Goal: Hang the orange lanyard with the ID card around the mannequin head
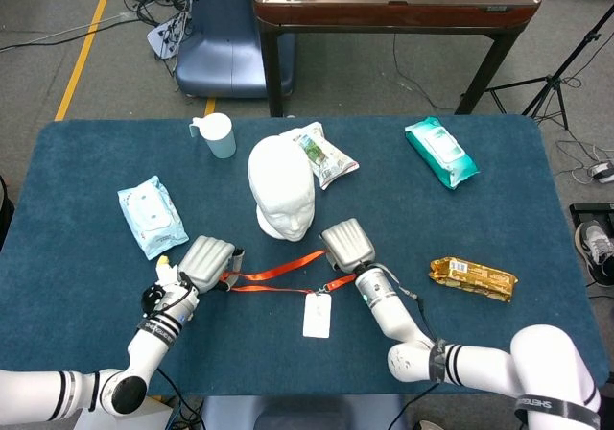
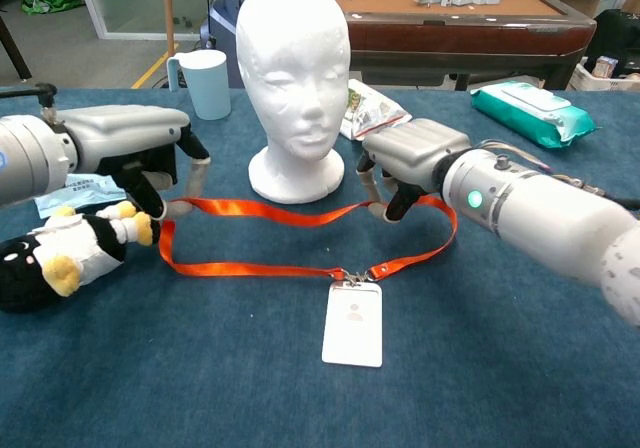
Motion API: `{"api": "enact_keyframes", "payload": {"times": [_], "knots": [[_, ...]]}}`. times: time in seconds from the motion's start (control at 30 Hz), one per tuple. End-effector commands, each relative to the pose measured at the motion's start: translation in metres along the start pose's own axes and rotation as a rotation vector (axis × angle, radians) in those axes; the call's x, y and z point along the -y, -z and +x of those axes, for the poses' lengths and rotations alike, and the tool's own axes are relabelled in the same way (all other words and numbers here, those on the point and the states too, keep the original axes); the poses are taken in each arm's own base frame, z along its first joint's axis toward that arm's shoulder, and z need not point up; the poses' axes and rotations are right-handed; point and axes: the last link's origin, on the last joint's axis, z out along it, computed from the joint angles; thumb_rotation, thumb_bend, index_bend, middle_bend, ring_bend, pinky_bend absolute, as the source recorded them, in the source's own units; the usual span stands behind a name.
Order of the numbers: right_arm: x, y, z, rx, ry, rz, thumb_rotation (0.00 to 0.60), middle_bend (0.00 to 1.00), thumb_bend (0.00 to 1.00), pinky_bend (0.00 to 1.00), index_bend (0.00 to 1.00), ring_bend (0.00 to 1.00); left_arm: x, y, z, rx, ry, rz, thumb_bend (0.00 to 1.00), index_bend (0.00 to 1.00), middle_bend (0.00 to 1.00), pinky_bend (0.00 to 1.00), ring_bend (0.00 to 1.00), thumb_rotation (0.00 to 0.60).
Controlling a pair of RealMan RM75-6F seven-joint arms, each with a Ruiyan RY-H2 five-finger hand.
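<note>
Robot hands — left [image 2: 150, 153], right [image 2: 405, 163] — each pinch the orange lanyard [image 2: 270, 208]; fingertips partly hidden.

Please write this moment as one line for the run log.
left hand: holds orange lanyard | right hand: holds lanyard | white ID card: on table | white foam mannequin head: bare
</note>
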Motion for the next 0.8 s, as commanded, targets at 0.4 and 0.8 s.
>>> {"api": "enact_keyframes", "payload": {"times": [0.4,0.8], "knots": [[-0.031,0.066,0.096,-0.203,-0.152,0.083,0.600,0.91,0.42,1.00,0.67,0.94,-0.007,0.022,0.079,-0.145,0.141,-0.081,0.38,0.62,1.00,0.88,1.00,0.600],[-0.052,0.062,0.151,-0.307,-0.211,0.014,0.600,0.91,0.42,1.00,0.67,0.94,0.005,0.002,0.131,-0.234,0.166,-0.048,0.38,0.62,1.00,0.88,1.00,0.600]]}}
